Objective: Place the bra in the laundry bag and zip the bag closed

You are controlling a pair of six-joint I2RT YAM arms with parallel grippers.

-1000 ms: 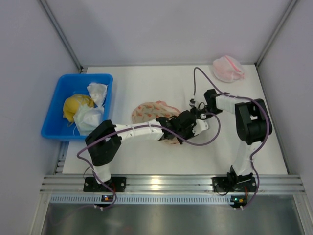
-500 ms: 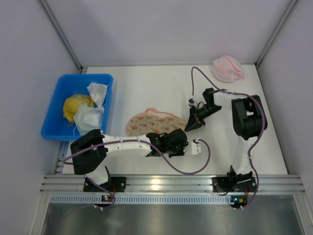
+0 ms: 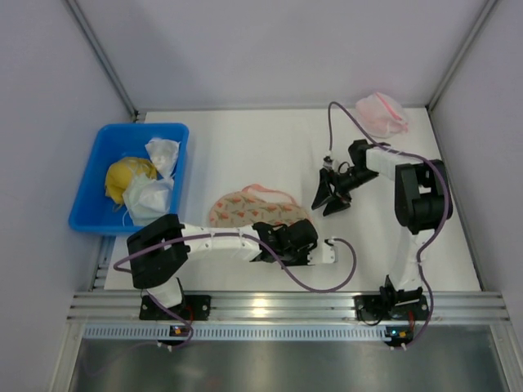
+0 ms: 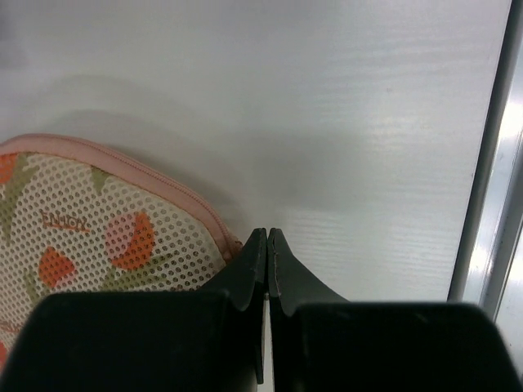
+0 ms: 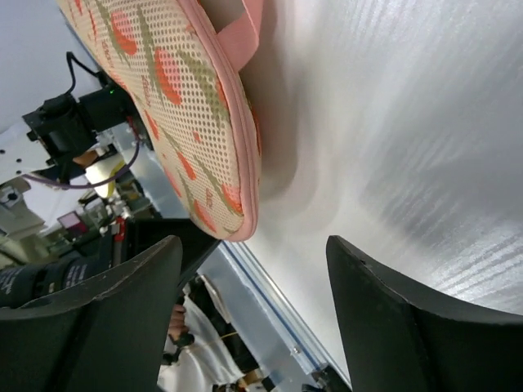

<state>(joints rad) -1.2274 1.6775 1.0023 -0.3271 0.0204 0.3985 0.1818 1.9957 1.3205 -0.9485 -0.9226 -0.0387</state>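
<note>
since half a second ago the right gripper (image 3: 328, 202) has spread its fingers and drawn a little back and to the right, off the laundry bag (image 3: 245, 209), while the left arm has pulled its elbow in and the bag has slid slightly toward the near edge. the bag lies flat on the white table (image 3: 245, 147), a little left of centre, with its pink loop (image 3: 263, 189) on the far side. the left gripper (image 3: 301, 237) sits at the bag's near right end. in the left wrist view its fingertips (image 4: 258, 245) are pressed together just beside the pink zipper edge of the bag (image 4: 98, 237); whether anything is pinched between them cannot be told. the right gripper hangs just right of the bag, apart from it. its own camera shows the right gripper (image 5: 252, 249) with both fingers wide apart and nothing between them, and the bag (image 5: 163, 90) ahead with its edge lifted off the table. what the bag holds cannot be made out through the mesh. a blue bin (image 3: 86, 200) stands at the table's left side with a yellow cloth (image 3: 127, 175) and white cloth bundles (image 3: 151, 196) in it. a pink-and-white mesh bundle (image 3: 380, 114) lies in the far right corner.
</note>
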